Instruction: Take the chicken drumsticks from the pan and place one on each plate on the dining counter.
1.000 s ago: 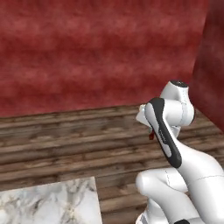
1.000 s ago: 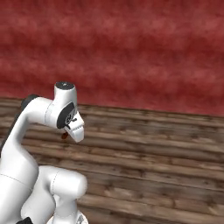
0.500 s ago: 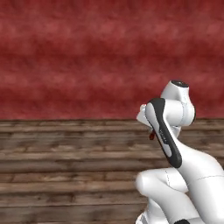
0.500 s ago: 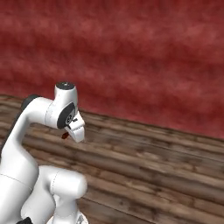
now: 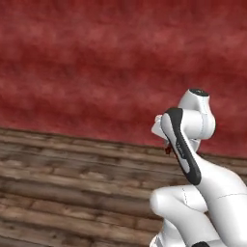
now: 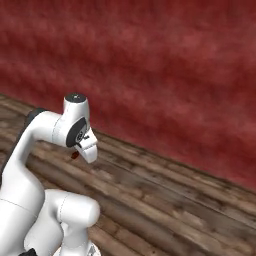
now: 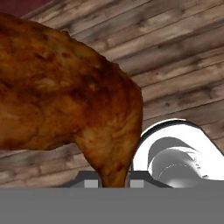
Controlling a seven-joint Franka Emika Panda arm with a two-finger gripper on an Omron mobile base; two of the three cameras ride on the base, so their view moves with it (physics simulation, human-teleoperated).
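The base had swung past the marbled worktop; the claw [image 7: 113, 181] stayed clamped on the dark reddish-brown chicken drumstick [image 7: 65, 92], heading plateward.

A mottled dark red wall [image 5: 87, 62] stands beyond the gripper [image 7: 113, 177]; brown wooden plank floor [image 6: 165, 200] spreads beneath it.

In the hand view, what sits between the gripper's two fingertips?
The dark reddish-brown chicken drumstick: its narrow end runs down between the fingertips of the gripper, which is shut on it, above the wooden floor.
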